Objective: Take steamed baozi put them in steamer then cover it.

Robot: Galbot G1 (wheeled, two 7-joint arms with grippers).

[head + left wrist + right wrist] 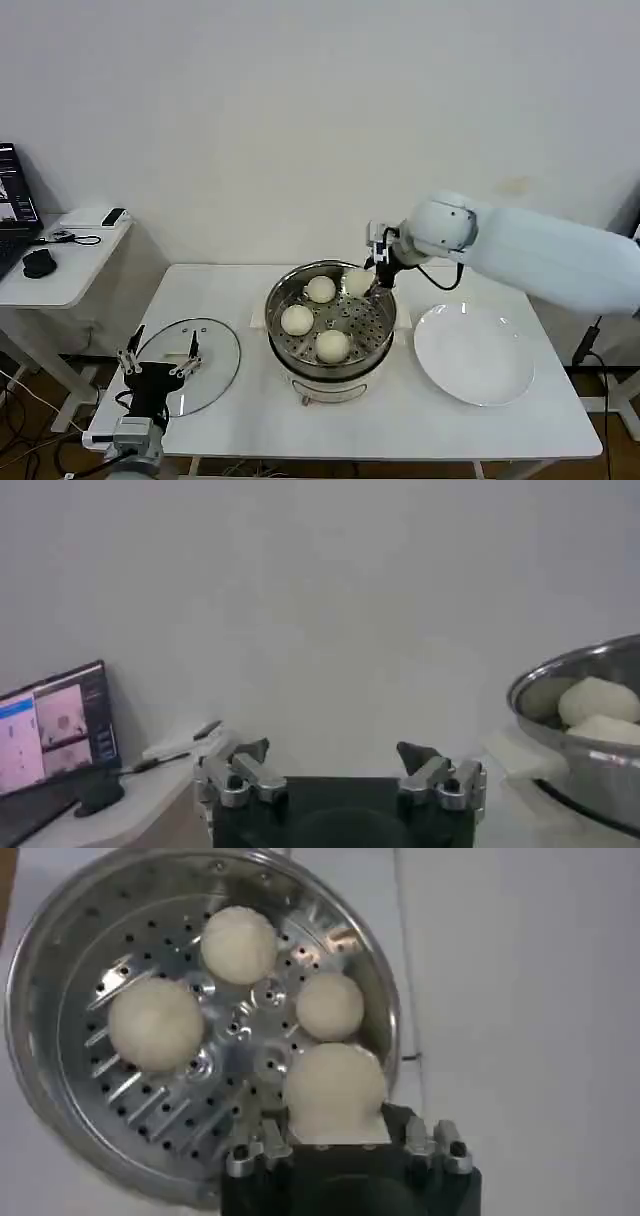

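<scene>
The white worktop (400,420) carries three things in a row, an order that suits the job: the steamer (330,370) in the middle, the white plate (474,355), now bare, to its right where the buns were within reach of the right arm, and the glass lid (215,350) lying flat to its left, just ahead of the left claw (160,363), which waits raised with its fingers spread wide and nothing between them. Three steamed baozi (298,319) sit apart on the perforated tray. The fourth baozi (335,1091) is pinched in the right claw (342,1138) at the far right of the tray, at about rim height, seemingly about to be set down.
</scene>
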